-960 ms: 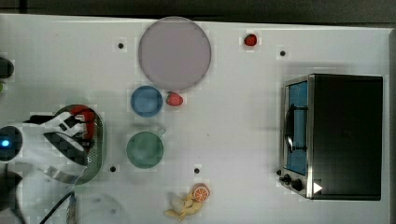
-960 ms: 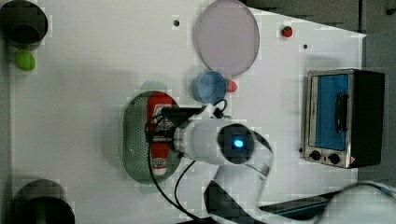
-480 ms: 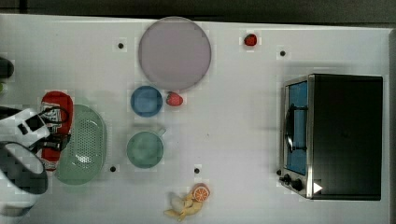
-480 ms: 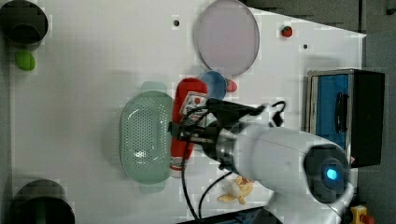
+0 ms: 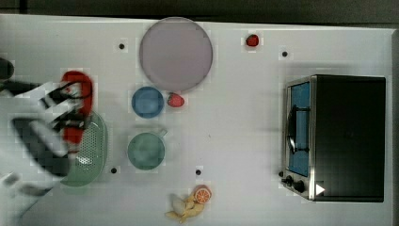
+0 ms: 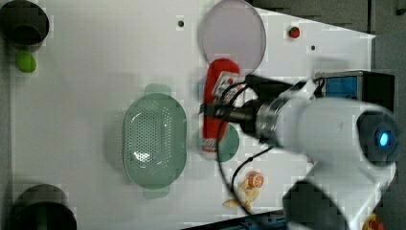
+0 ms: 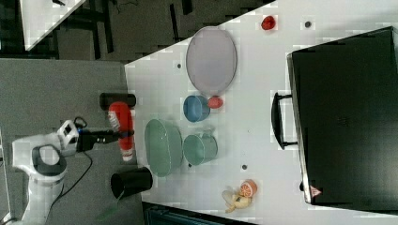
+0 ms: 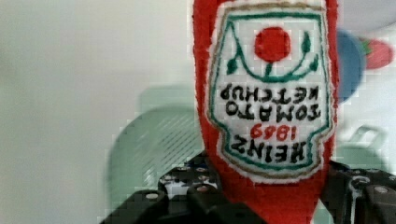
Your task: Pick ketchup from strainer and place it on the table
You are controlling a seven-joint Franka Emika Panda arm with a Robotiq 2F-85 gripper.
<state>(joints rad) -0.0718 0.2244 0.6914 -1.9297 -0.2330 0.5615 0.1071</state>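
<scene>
My gripper (image 6: 218,114) is shut on the ketchup (image 6: 219,88), a red bottle with a white label, and holds it in the air clear of the strainer (image 6: 153,139). The pale green strainer sits with nothing in it on the white table (image 5: 235,141). In the top view the ketchup (image 5: 79,87) and gripper (image 5: 66,110) overlap the strainer's (image 5: 94,150) left rim. The right view shows the ketchup (image 7: 120,119) hanging beside the strainer (image 7: 162,147), past the table's edge. In the wrist view the label of the ketchup (image 8: 271,93) stands between the black fingers (image 8: 187,191).
A grey plate (image 5: 175,54), a blue cup (image 5: 147,101), a green cup (image 5: 146,150) and a strawberry (image 5: 175,100) lie close to the strainer. A toaster oven (image 5: 339,136) stands at the top view's right. Fruit pieces (image 5: 190,205) lie near the front edge. Dark cups (image 6: 24,21) stand at the corners.
The gripper has lifted the ketchup up out of the strainer, leaving the basket bare. The arm has swung away from the strainer's middle.
</scene>
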